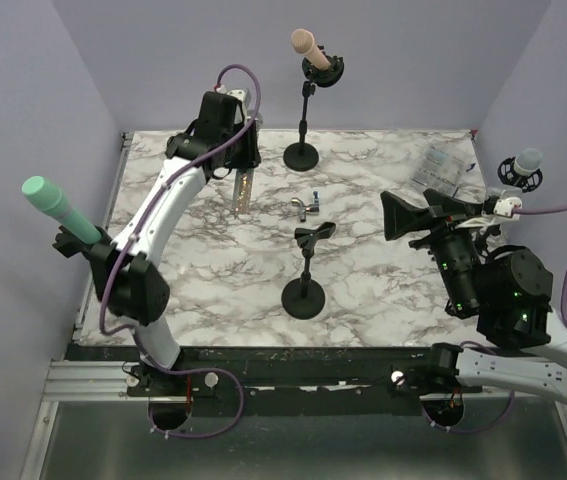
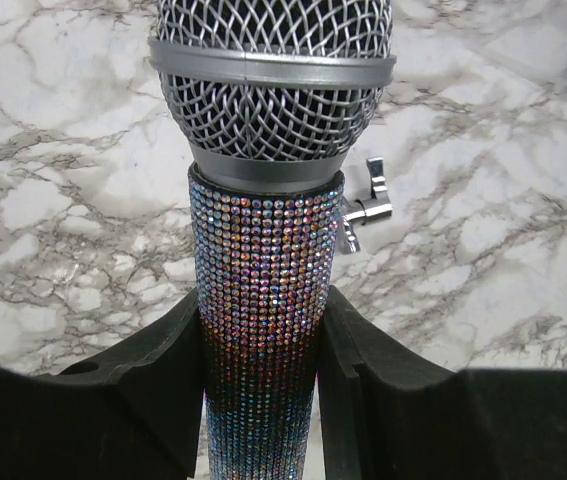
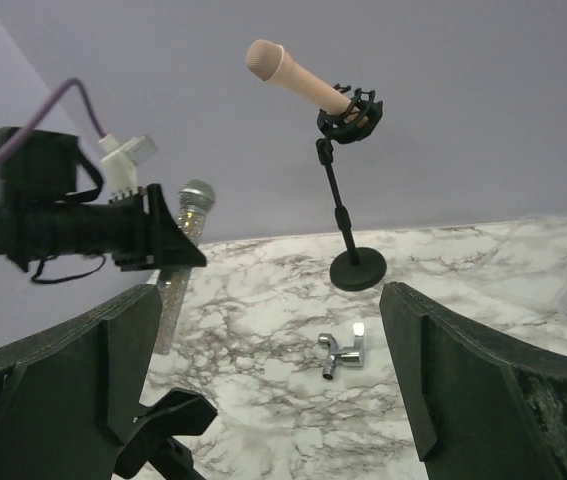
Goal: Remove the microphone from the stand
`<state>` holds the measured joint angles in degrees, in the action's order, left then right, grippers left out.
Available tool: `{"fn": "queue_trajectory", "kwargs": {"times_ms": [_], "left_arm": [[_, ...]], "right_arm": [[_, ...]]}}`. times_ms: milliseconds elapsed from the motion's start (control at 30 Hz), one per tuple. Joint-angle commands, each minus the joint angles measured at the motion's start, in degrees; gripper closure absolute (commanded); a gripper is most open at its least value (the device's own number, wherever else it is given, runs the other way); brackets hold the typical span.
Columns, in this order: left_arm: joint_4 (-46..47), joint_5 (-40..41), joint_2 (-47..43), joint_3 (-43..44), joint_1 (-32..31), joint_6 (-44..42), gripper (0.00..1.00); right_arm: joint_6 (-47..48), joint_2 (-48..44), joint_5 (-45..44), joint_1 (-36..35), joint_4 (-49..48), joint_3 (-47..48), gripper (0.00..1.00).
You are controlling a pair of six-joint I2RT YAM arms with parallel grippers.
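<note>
Microphone [image 2: 268, 230] clamped in left end effector [image 2: 263, 330], clear of stand [image 1: 303, 297]; right end effector [image 3: 268, 335] spread wide.

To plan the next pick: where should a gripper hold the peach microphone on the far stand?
The peach microphone slants up-left out of its clip. Probably grip the bare body above the clip, from the side, jaws across it.

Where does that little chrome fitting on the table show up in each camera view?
Top external: chrome fitting mid-table, just above the empty stand.
Left wrist: fitting right of centre, beside the sparkly microphone.
Right wrist: fitting low centre.
Shared landmark: the sparkly microphone, left of it in every view.
</note>
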<state>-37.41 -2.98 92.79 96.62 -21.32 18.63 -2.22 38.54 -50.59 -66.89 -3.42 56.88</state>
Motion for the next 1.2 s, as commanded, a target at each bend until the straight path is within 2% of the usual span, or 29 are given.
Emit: {"fn": "queue_trajectory", "kwargs": {"times_ms": [0, 100, 200, 300, 500, 767, 933, 1167], "left_arm": [[-9.75, -0.96, 14.88, 14.84, 3.56, 3.17, 1.0], [-12.1, -1.36, 24.47, 24.11, 5.03, 1.89, 1.0], [-15.46, -5.67, 33.97, 36.5, 7.04, 1.39, 1.0], [-15.64, -9.27, 40.99, 42.85, 9.22, 1.94, 1.0], [-14.92, -15.08, 47.31, 43.73, 12.09, 2.36, 1.0], [-21.13, -11.11, 52.44, 44.25, 12.0, 0.53, 1.0], [-21.26, -10.38, 52.56, 44.38, 12.52, 1.82, 0.89], [-20.45, -9.2, 51.81, 42.83, 12.44, 2.87, 0.68]], "right_arm": [[0.99, -2.14, -1.88, -0.02, -2.44, -1.19, 0.0], [1.63, -3.82, -2.6, -0.04, -3.58, -2.48, 0.0], [1.66, -5.25, -3.14, -0.04, -5.46, -3.89, 0.0], [4.09, -6.14, -3.69, -0.12, -7.36, -4.89, 0.0], [6.38, -4.71, -5.47, -0.12, -9.6, -6.07, 0.0], [10.0, -0.07, -7.59, -0.1, -11.86, -6.0, 0.0], [10.77, -0.03, -7.94, -0.08, -12.62, -6.12, 0.0], [11.53, -1.23, -8.73, -0.14, -13.04, -6.17, 0.0]]}}
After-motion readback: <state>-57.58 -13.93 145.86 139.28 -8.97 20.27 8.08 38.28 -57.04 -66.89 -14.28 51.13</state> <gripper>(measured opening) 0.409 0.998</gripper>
